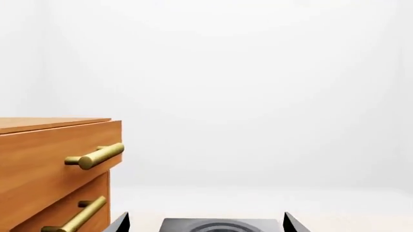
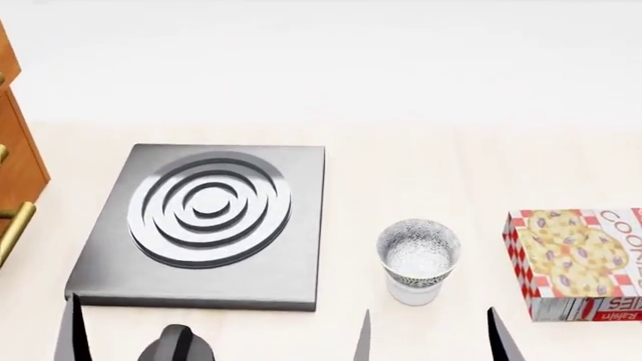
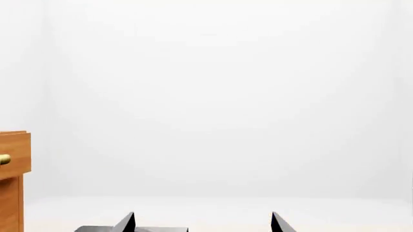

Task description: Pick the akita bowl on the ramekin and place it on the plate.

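In the head view the akita bowl (image 2: pixel 419 252), speckled outside and grainy white inside, sits stacked in the white ramekin (image 2: pixel 413 291) on the pale counter. My right gripper (image 2: pixel 431 340) is open just in front of the stack, its fingertips either side of it at the frame's lower edge and not touching it. Neither wrist view shows the bowl. The right gripper (image 3: pixel 203 223) has nothing between its fingers there. My left gripper (image 1: pixel 205 223) is open too, low in front of the grey stove plate (image 1: pixel 223 225). The plate is in view.
A grey stove plate (image 2: pixel 206 226) with raised rings lies left of the bowl. A wooden drawer cabinet (image 2: pixel 15 162) with brass handles (image 1: pixel 96 155) stands at the far left. A cookie box (image 2: pixel 576 263) lies at the right edge.
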